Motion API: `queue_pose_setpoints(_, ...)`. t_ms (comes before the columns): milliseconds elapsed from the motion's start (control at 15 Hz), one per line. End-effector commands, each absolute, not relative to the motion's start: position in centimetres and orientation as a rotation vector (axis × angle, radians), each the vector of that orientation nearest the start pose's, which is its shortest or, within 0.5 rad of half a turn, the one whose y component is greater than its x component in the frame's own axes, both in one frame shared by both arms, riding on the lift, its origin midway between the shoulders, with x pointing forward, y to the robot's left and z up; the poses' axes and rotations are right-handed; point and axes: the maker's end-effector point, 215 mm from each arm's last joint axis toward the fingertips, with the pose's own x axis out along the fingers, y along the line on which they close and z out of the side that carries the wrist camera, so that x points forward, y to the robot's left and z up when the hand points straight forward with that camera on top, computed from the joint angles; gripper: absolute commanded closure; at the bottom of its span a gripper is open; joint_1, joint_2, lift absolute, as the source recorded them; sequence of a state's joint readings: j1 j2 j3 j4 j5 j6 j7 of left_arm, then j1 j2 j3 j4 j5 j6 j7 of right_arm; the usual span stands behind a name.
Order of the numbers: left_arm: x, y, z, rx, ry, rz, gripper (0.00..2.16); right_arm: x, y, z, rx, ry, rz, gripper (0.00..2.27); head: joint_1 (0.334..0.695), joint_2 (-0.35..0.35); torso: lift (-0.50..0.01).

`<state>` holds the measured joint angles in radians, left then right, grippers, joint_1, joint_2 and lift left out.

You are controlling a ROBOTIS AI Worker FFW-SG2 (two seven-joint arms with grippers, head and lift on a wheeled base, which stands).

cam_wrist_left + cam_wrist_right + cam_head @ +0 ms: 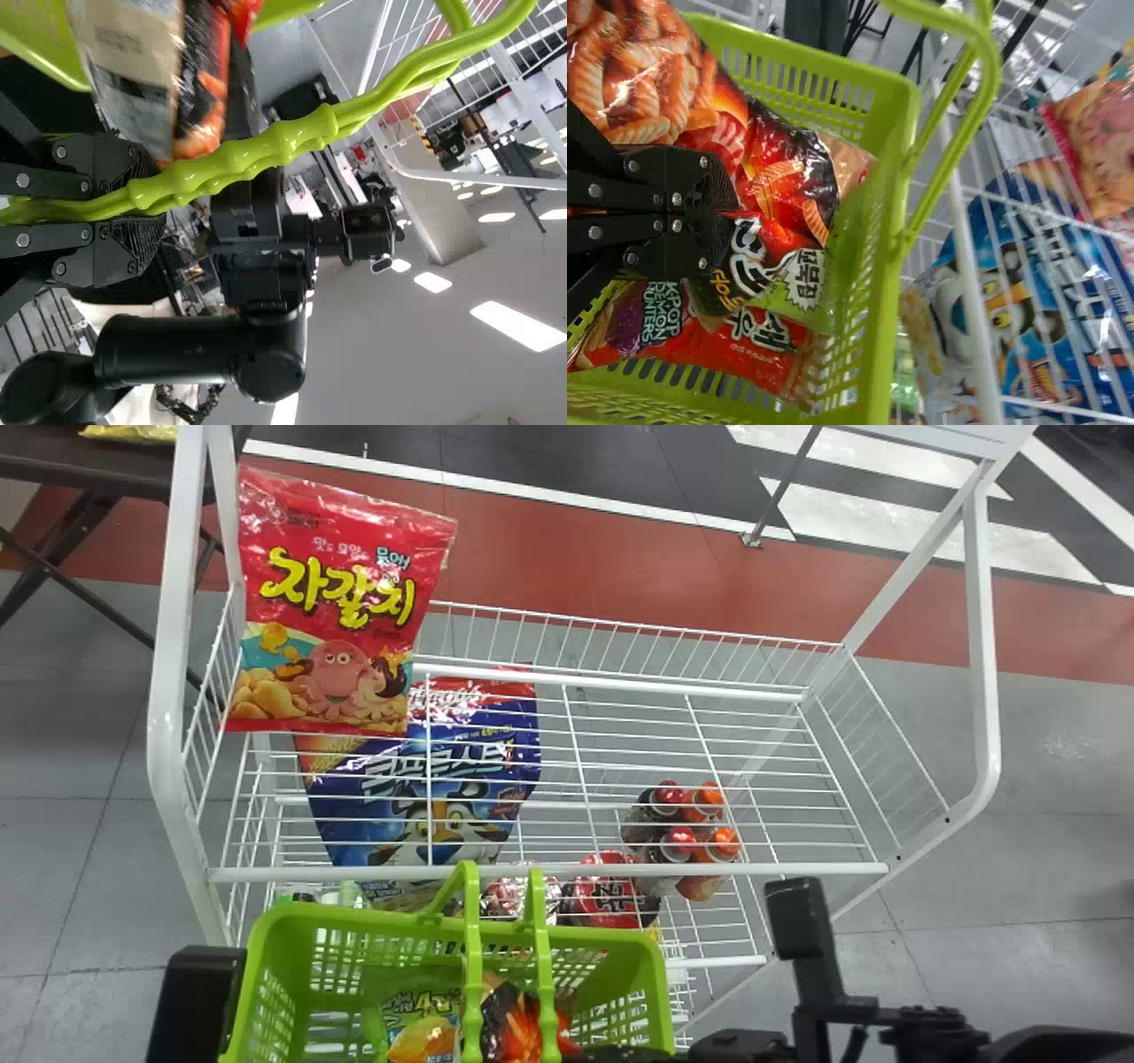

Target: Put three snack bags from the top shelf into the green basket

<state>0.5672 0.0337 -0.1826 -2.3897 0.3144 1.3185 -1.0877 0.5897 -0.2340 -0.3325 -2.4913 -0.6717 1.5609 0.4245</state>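
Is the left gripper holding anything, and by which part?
Yes: the left gripper holds the basket by its handles, at their ridged grips.

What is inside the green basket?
The green basket holds snack bags: a curly-snack bag, a red bag and a greenish bag with golden chips pictured. They overlap; whatever lies beneath them is covered, so I can't tell.

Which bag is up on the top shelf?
The red octopus bag, at the left end of the top shelf. The blue tiger bag is lower down, and the other bags are in the green basket.
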Motion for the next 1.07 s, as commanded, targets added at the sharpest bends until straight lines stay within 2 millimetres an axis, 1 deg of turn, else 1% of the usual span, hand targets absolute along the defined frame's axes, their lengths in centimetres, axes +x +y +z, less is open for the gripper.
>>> queue_pose_setpoints(0, 15.5, -6.5, -33.3, -0.799, 0.886, -1.394, 1.41, 20.2, -17.0, -46.7, 0.388, 1.222, 0.581, 2.24, 0.695, -0.350, -0.046)
queue_pose_setpoints(67, 15.6, -6.5, -33.2, -0.797, 0.885, -1.394, 1.41, 20.1, -17.2, -47.3, 0.382, 1.236, 0.571, 2.22, 0.695, -0.350, -0.046)
queue_pose_setpoints(133, 15.6, -6.5, -33.2, -0.796, 0.884, -1.392, 1.41, 20.4, -17.7, -47.1, 0.384, 1.228, 0.561, 1.74, 0.695, -0.350, -0.046)
queue_pose_setpoints(200, 15.7, -6.5, -33.3, -0.794, 0.885, -1.391, 1.41, 21.0, -18.3, -46.2, 0.380, 1.202, 0.552, 0.82, 0.695, -0.350, -0.046)
queue_pose_setpoints(267, 15.7, -6.5, -33.2, -0.794, 0.883, -1.392, 1.41, 21.7, -19.3, -44.9, 0.369, 1.165, 0.537, 0.00, 0.695, -0.350, -0.046)
queue_pose_setpoints(333, 15.7, -6.4, -33.3, -0.794, 0.887, -1.391, 1.41, 22.7, -20.2, -43.3, 0.337, 1.118, 0.521, 0.00, 0.695, -0.350, -0.046)
queue_pose_setpoints(400, 15.7, -6.4, -33.3, -0.794, 0.887, -1.391, 1.41, 23.2, -21.1, -42.1, 0.310, 1.087, 0.502, 0.00, 0.695, -0.350, -0.046)
queue_pose_setpoints(467, 15.7, -6.4, -33.3, -0.795, 0.886, -1.391, 1.41, 23.6, -22.2, -41.1, 0.286, 1.058, 0.478, 0.04, 0.695, -0.350, -0.046)
queue_pose_setpoints(533, 15.7, -6.3, -33.3, -0.795, 0.887, -1.390, 1.41, 23.9, -22.8, -40.5, 0.278, 1.041, 0.463, 0.05, 0.695, -0.350, -0.046)
queue_pose_setpoints(600, 15.7, -6.3, -33.3, -0.794, 0.884, -1.390, 1.41, 24.0, -23.2, -39.9, 0.287, 1.026, 0.460, 0.06, 0.695, -0.350, -0.046)
queue_pose_setpoints(667, 15.8, -6.3, -33.2, -0.795, 0.883, -1.393, 1.41, 23.9, -22.9, -39.5, 0.310, 1.016, 0.479, 0.06, 0.695, -0.350, -0.046)
queue_pose_setpoints(733, 15.8, -6.3, -33.2, -0.797, 0.882, -1.393, 1.41, 25.6, -22.5, -38.1, 0.327, 0.912, 0.505, 0.06, 0.695, -0.350, -0.046)
queue_pose_setpoints(800, 15.8, -6.4, -33.1, -0.796, 0.880, -1.394, 1.41, 28.5, -22.2, -35.8, 0.328, 0.748, 0.533, 0.06, 0.695, -0.350, -0.046)
queue_pose_setpoints(867, 15.8, -6.4, -33.1, -0.797, 0.876, -1.396, 1.41, 31.1, -22.2, -32.9, 0.309, 0.574, 0.552, 0.07, 0.695, -0.350, -0.046)
queue_pose_setpoints(933, 15.9, -6.4, -33.2, -0.800, 0.878, -1.396, 1.41, 32.9, -22.1, -30.2, 0.267, 0.423, 0.554, 0.07, 0.695, -0.350, -0.046)
queue_pose_setpoints(1000, 15.9, -6.5, -33.3, -0.802, 0.879, -1.395, 1.41, 33.9, -21.8, -28.2, 0.219, 0.309, 0.538, 0.08, 0.695, -0.350, -0.046)
